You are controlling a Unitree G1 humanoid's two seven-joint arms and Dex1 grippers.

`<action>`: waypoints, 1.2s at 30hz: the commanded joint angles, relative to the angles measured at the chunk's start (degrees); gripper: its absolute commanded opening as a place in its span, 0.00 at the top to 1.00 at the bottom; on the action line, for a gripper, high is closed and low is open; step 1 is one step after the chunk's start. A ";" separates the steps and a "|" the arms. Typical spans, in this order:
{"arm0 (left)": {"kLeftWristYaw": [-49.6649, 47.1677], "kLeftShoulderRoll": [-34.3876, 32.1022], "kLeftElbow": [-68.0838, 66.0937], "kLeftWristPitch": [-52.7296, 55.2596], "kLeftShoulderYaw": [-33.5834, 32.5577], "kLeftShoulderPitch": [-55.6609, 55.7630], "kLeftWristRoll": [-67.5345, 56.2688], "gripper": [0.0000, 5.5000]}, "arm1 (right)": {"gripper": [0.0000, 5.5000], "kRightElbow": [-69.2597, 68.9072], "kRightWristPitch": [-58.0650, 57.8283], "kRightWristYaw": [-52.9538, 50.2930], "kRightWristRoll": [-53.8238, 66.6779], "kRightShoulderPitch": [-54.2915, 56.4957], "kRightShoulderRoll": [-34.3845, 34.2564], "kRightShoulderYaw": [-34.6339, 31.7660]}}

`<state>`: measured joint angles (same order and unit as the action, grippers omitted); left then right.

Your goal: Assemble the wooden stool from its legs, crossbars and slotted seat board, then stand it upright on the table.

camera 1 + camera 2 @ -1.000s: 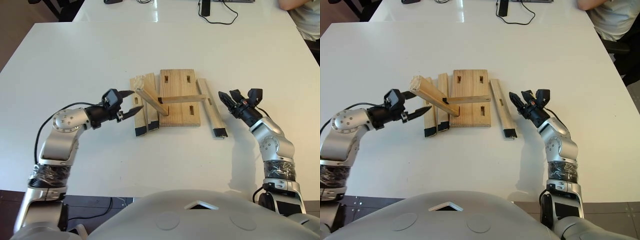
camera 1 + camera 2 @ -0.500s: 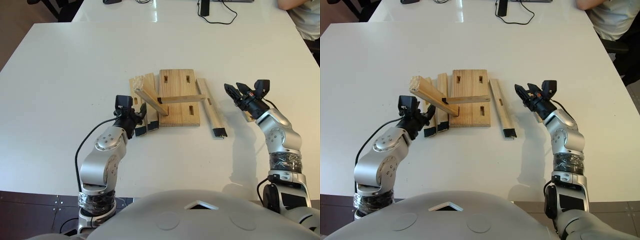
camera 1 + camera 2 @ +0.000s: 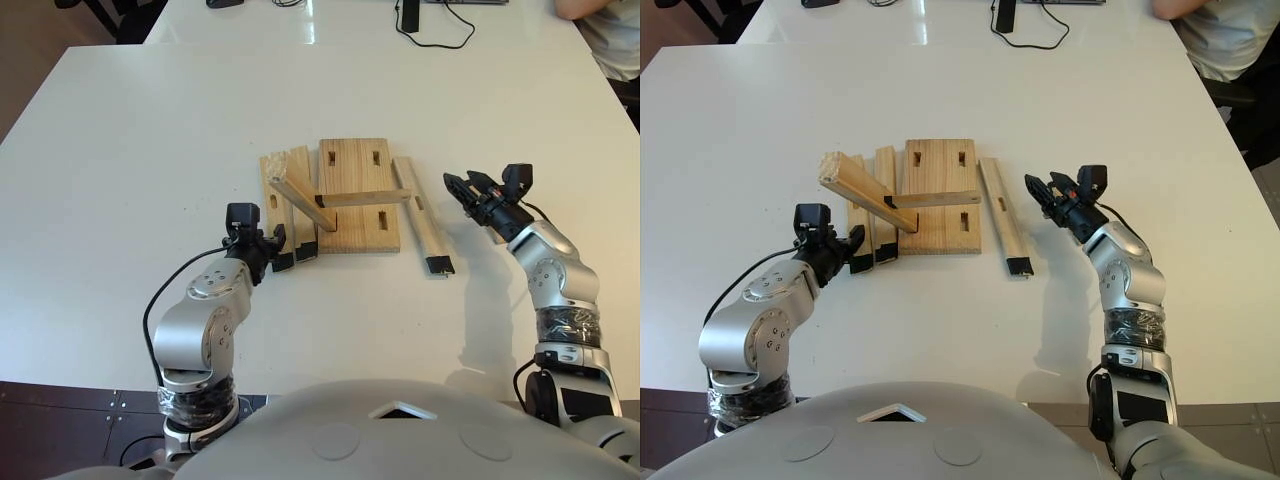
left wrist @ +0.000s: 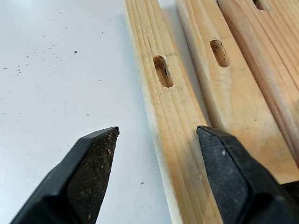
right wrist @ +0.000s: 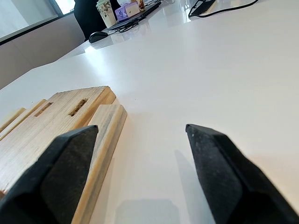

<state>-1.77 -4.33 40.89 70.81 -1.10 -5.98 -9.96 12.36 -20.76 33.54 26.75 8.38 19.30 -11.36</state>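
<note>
My left gripper [image 4: 158, 132] hangs open low over the outer left leg [image 4: 163, 107], one finger above the table [image 3: 150, 130], the other at the leg's inner edge. The leg looks light, stiff and smooth, so it will likely slide; I'd pinch across its narrow width mid-length. Beyond, the seat board [image 3: 358, 160] lies flat mid-table with a tilted leg [image 3: 293, 193] and crossbar [image 3: 365, 198] on it. I can't tell if they're seated. The right gripper [image 5: 140, 128] is open beside the right leg [image 3: 428, 225], not touching.
</note>
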 commanded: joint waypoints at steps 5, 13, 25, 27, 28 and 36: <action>0.17 -3.92 0.59 -0.18 3.88 1.25 2.50 0.44 | 0.37 -1.40 -0.36 -0.56 -0.48 -1.58 -1.16 0.35; 2.21 -1.67 -0.03 3.68 1.69 0.56 0.31 0.40 | 0.37 -3.28 -0.89 -1.50 0.08 -2.92 -1.93 0.07; 1.85 -2.79 -2.16 7.68 0.93 2.03 1.23 0.25 | 0.37 -4.11 -0.86 -2.26 0.02 -4.01 -3.01 0.22; 2.52 -3.56 -3.69 8.88 0.10 2.16 1.06 0.25 | 0.37 -3.81 -0.41 -2.30 -0.26 -3.91 -3.34 0.21; 2.84 -4.23 -4.45 9.33 -0.14 2.33 1.04 0.25 | 0.37 -3.59 -0.20 -2.35 -0.39 -3.72 -3.50 0.22; 6.26 -8.18 -5.23 13.20 -0.97 1.59 -0.58 0.28 | 0.37 -1.80 1.38 -1.92 -1.16 -1.83 -3.89 0.79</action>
<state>4.19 -11.62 36.98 80.08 -2.16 -1.31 -10.40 10.10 -20.15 31.73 26.24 5.74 15.77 -10.92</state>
